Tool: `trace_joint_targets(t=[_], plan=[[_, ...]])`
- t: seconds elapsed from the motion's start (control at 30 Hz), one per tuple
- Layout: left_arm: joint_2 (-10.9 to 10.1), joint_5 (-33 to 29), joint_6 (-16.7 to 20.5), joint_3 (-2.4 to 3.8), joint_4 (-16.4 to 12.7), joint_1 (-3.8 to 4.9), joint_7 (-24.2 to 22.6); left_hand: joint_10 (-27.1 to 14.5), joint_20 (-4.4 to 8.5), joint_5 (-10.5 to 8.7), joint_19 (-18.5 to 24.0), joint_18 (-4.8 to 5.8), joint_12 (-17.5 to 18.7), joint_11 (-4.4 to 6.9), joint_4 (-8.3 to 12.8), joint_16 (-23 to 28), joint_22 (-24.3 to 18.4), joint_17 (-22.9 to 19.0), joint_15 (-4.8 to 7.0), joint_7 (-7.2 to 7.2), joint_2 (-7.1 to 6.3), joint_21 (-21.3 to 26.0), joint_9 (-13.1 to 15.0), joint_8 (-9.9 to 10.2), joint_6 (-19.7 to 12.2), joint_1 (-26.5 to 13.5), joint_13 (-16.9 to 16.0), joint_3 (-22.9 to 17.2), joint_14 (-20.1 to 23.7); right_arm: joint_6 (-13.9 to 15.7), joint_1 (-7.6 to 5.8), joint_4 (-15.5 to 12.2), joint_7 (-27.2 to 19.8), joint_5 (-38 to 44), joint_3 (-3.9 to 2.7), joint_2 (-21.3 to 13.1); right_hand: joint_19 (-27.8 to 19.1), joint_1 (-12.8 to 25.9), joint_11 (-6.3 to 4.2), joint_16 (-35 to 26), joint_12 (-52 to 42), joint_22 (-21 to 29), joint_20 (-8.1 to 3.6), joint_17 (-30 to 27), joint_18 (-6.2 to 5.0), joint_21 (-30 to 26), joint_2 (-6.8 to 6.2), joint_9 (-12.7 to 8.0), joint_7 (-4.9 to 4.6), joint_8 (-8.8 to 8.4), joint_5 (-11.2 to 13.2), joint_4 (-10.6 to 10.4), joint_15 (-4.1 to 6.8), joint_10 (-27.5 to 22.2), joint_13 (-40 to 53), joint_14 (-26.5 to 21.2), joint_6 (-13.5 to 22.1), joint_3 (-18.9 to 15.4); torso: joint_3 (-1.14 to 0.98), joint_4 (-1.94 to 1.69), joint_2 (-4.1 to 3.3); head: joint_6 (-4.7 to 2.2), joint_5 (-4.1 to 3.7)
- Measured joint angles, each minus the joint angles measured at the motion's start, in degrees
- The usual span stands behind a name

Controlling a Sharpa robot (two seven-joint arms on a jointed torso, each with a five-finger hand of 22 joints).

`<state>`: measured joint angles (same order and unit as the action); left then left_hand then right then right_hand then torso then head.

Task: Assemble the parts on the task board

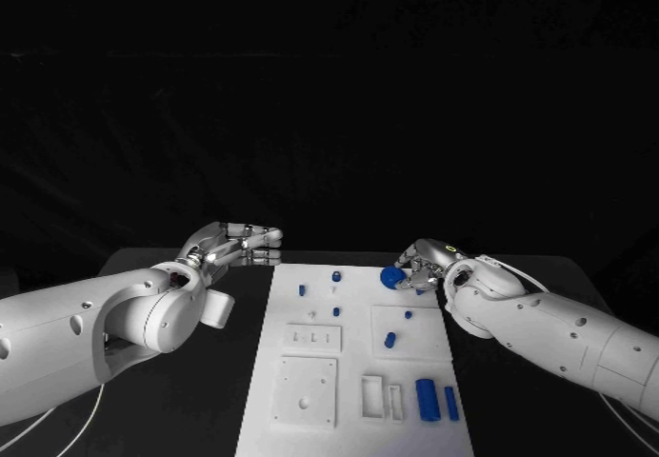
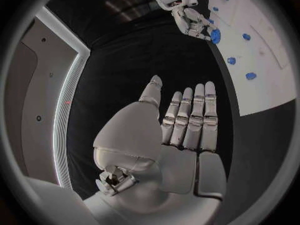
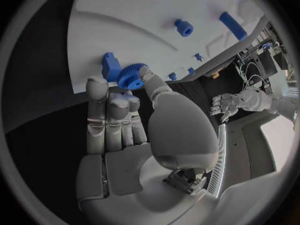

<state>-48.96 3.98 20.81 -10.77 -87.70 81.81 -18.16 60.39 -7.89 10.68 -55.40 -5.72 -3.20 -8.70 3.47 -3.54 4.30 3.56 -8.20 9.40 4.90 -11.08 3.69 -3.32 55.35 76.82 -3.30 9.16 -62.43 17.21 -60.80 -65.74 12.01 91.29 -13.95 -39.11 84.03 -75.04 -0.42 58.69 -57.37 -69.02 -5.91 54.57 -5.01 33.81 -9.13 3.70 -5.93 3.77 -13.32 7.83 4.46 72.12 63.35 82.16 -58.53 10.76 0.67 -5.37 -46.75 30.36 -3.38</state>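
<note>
- At the far right corner of the task board, my right hand has a blue gear between the thumb and the fingertips.
- For doing this step well, I think the gear must go down flat and centred on its place on the board, without tilt, so that it does not jam. I cannot see the exact seat for it from these views, so I would move slowly and let the fingers feel the fit.
- From the right wrist view, the gear is pinched at its toothed rim, and just beside it stands another blue part, blocky in shape. I judge that I must take care not to knock this neighbour when I lower the gear.
- The other fingers of my right hand are bent and close together under the gear; they are not wrapped around it.
- My left hand is beside the far left corner of the board, above the tabletop. Its fingers are stretched out side by side and it holds nothing and touches nothing.
- More blue parts are on the board: small pegs near the far edge, one piece in the middle, and two long bars at the near right.
</note>
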Motion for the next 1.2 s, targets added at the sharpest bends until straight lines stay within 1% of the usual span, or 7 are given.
trace_joint_targets(t=[0.13,0.3,0.5,0.67,0.83,0.93,1.2], plan=[[0.03,0.0,-0.05,0.0,0.07,0.0,0.0,0.0,0.0,0.0,0.0,0.0,0.0,0.0,0.0,0.0,0.0,0.0,0.0,0.0,0.0,0.0,0.0,0.0,0.0,0.0,0.0,0.0,0.0,0.16,-0.01,0.6,-0.03,0.06,-0.02,0.28,0.0,0.0,0.03,0.23,0.0,-0.2,0.0,0.18,0.0,0.0,0.0,0.0,0.0,0.0,0.0,-0.09,0.0,0.02,0.06,0.0,0.0,-0.09,-0.04,-0.02,-0.03,0.07,-0.01],[0.08,0.0,-0.12,0.0,0.11,0.0,0.0,0.0,0.0,0.0,0.0,0.0,0.0,0.0,0.0,0.0,0.0,0.0,0.0,0.0,0.0,0.0,0.0,0.0,0.0,0.0,0.0,0.0,0.0,0.34,-0.03,1.07,-0.07,0.14,-0.05,0.69,0.0,0.0,0.2,0.23,0.0,-0.52,0.0,0.23,0.02,0.0,0.0,0.0,0.01,0.0,0.0,-0.32,0.0,0.18,0.06,0.0,-0.01,-0.32,-0.05,0.02,-0.04,0.18,0.27],[0.14,0.0,-0.21,0.0,0.11,0.0,0.0,0.0,0.0,0.0,0.0,0.0,0.0,0.0,0.0,0.0,0.0,0.0,0.0,0.0,0.0,0.0,0.0,0.0,0.0,0.0,0.0,0.0,0.0,0.46,-0.04,1.72,-0.15,0.18,-0.07,1.16,0.0,0.0,0.2,0.23,0.0,-0.95,0.0,0.34,0.09,0.0,0.0,-0.02,0.01,0.0,0.0,-0.65,-0.2,0.18,0.03,0.2,-0.01,0.01,-0.04,-0.04,-0.04,0.37,0.24],[0.12,0.0,-0.27,0.0,0.1,0.01,0.03,0.0,0.0,0.0,0.0,0.0,0.0,0.0,0.0,0.0,0.0,0.0,0.0,0.0,0.0,0.0,0.0,0.0,0.0,0.0,0.0,0.0,0.0,0.49,-0.04,1.64,-0.18,0.1,-0.07,1.2,0.0,0.34,0.2,0.23,0.0,-1.33,0.0,0.38,0.11,0.0,0.34,-0.02,-0.11,0.0,0.0,-1.36,-0.2,0.17,0.03,0.2,-0.15,-0.38,-0.04,-0.09,-0.03,0.57,0.19],[0.09,0.0,-0.32,0.0,0.1,0.01,0.04,0.0,0.0,0.0,0.0,0.0,0.0,0.0,0.0,0.0,0.0,0.0,0.0,0.0,0.0,0.0,0.0,0.0,0.0,0.0,0.0,0.0,0.0,0.43,-0.02,1.34,-0.22,-0.53,-0.06,1.07,0.0,0.33,0.2,0.51,-0.16,-2.35,0.0,0.8,0.11,0.0,0.33,-0.02,-0.12,0.0,-1.41,-2.55,-0.2,0.17,0.12,0.2,-0.18,-1.57,-0.02,-0.08,-0.01,0.66,0.24],[0.08,0.0,-0.36,0.0,0.11,0.01,0.05,0.0,0.0,0.0,0.0,0.0,0.0,0.0,0.0,0.0,0.0,0.0,0.0,0.0,0.0,0.0,0.0,0.0,0.01,0.0,0.0,0.0,0.0,0.37,-0.01,1.25,-0.24,-1.1,-0.05,1.05,-0.11,0.33,0.21,0.54,-0.27,-2.74,0.11,0.95,0.12,-0.17,0.33,-0.02,-0.12,0.0,-1.55,-3.0,-0.2,0.17,0.18,0.2,-0.18,-2.02,-0.02,-0.01,-0.01,0.66,0.31],[0.15,0.0,-0.47,-0.01,0.17,0.01,0.07,0.0,0.0,0.0,0.0,0.0,0.0,0.0,0.0,0.0,0.0,0.0,0.0,0.01,0.0,0.0,0.0,0.0,0.01,0.0,0.0,0.0,0.0,0.27,0.0,1.27,-0.29,-2.29,-0.05,1.02,-0.21,0.33,0.21,0.78,-0.27,-3.26,0.2,1.16,0.12,-0.33,0.33,-0.02,-0.08,0.0,-1.85,-3.1,-0.2,0.17,0.25,0.2,-0.21,-2.12,-0.03,-0.02,0.02,0.69,0.16]])
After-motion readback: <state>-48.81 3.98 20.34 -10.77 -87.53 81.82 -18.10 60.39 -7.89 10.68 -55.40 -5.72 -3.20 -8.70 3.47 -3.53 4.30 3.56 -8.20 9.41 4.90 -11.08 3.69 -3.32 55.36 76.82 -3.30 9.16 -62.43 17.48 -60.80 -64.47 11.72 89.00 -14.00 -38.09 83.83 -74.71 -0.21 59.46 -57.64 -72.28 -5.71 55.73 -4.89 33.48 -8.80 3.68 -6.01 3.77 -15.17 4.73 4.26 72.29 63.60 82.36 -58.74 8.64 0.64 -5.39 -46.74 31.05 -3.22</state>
